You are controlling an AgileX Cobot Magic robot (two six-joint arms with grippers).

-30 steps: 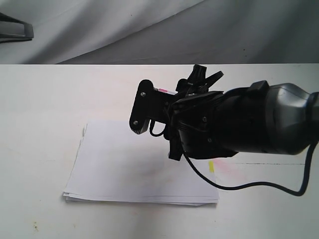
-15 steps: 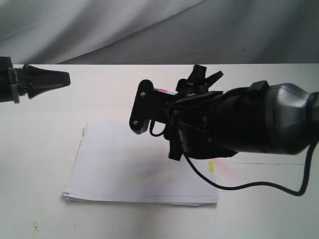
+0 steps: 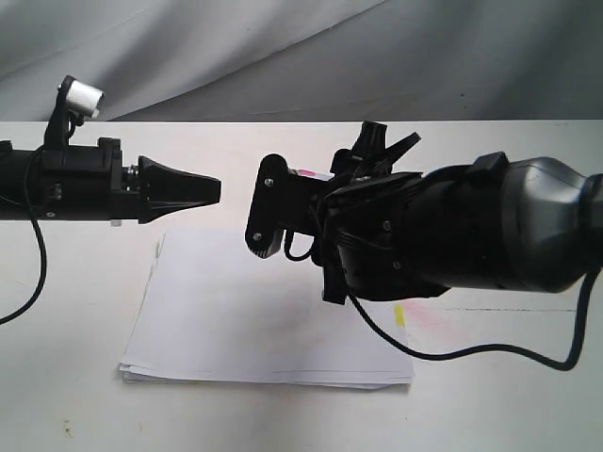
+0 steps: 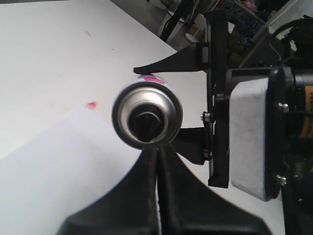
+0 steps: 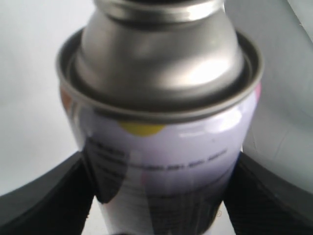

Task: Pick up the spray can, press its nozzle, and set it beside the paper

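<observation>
I have the spray can [image 5: 164, 142] clamped across its label in my right gripper [image 3: 268, 205]. The two fingers are spread just to the can's width and sit one on each side of the body. It hangs in the air in the middle of the outside view, over the upper edge of the paper [image 3: 236, 320], though most of it is hidden there behind my own finger plate. What matters now is how it lies. Its long axis runs about level, left to right across the frame, with the top turned toward the left. My left gripper [image 3: 213, 191] is pressed flat together with nothing between the fingers, a single blunt point aimed rightward along that same line. From the left wrist I look almost straight down the can's axis. The silver rim is a full circle, the black nozzle [image 4: 146, 122] sits at its centre, and my joined tips lie just below it in that picture. From the outside a small gap shows between that point and my right hand, so I judge I am close but not yet pressing. The left arm is the one to close in, straight ahead.
</observation>
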